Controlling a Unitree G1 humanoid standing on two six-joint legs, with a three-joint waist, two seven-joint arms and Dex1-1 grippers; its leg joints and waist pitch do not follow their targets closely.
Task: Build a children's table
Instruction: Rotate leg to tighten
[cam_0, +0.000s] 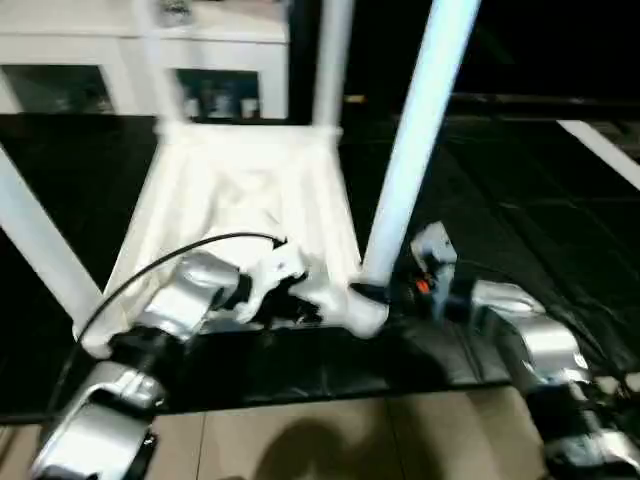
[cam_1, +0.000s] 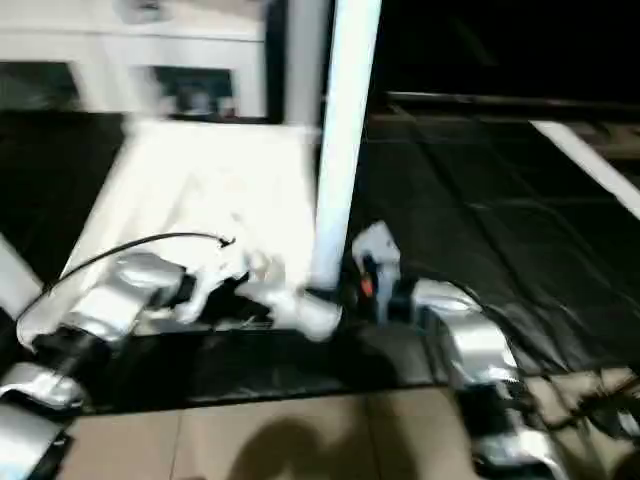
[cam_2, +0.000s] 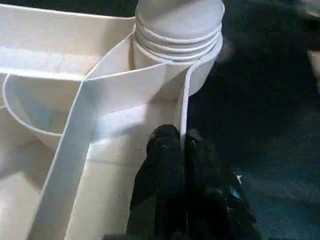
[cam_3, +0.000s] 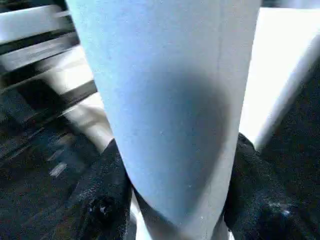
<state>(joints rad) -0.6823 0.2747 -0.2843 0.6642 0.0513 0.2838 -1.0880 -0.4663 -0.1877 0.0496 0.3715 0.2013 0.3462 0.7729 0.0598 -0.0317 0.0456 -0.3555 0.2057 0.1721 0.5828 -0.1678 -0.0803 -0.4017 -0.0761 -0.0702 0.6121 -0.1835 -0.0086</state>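
white table top (cam_0: 240, 200), black mat (cam_0: 520, 200)

We find the tabletop's (cam_0: 240, 200) near-right corner crowded by an upright leg (cam_0: 415, 140); black floor mat (cam_0: 520, 200) beyond lies open.

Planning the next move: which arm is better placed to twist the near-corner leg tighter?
Right: its pincer already straddles that leg at its base. The left pincer is shut on the tabletop's rim.
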